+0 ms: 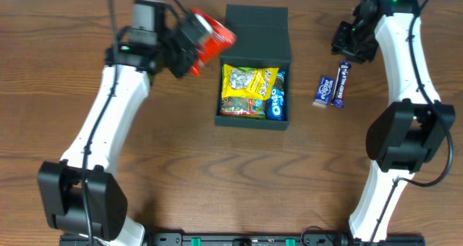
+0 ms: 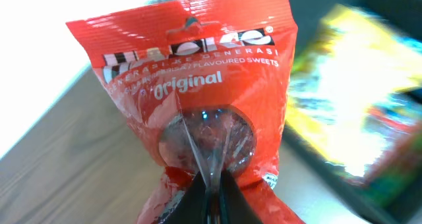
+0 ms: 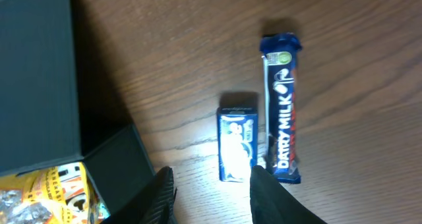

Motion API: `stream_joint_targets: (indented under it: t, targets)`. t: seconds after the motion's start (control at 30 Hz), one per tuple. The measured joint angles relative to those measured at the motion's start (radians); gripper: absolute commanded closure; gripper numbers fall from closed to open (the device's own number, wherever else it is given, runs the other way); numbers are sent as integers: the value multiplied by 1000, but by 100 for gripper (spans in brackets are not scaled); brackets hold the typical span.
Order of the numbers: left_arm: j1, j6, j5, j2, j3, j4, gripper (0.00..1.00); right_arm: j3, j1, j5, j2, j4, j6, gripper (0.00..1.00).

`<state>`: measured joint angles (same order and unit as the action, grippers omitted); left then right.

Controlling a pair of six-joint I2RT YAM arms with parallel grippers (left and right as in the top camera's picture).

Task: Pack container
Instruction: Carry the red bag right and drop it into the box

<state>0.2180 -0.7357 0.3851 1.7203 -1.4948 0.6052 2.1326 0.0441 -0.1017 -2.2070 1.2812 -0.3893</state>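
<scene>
Container point(image 1: 257, 29): stood on the surface point(image 1: 217, 174) at mid far edge, lid open, nearly filled by yellow packet point(image 1: 248, 87) and Oreo pack point(image 1: 277, 103). Left fingers point(image 2: 191, 207) were clamped shut on the middle of the red packet point(image 2: 198, 99), which could slip or snag the left wall. Right fingers point(image 3: 280, 201) were part-open and empty over the chocolate bar point(image 3: 282, 112). Another packet lay toward the near edge.

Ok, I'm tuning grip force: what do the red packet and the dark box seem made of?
Red packet: thin glossy plastic film, going by its glare and crinkles. Dark box: stiff and matte, probably card or plastic; its flat faces show no shine.
</scene>
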Motion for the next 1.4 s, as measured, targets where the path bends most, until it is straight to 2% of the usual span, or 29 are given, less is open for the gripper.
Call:
stream_joint_targets:
  t: [0.27,0.43,0.67,0.93,1.4]
  targets:
    - [205,-243,92,16,0,130,94,0,30,-14,0,-5,0,62]
    - [257,-307,108,74,0,137,94,0,31,-15,0,-6,7,62]
    - [252,-324,106,206,0,130,94,0,31,-18,0,4,12,62]
    - [248,-337,116,279,-10,135,94,0,31,-19,0,8,15,62]
    - [253,-338,37,287,-19,123,94,0,31,-20,0,8,16,62]
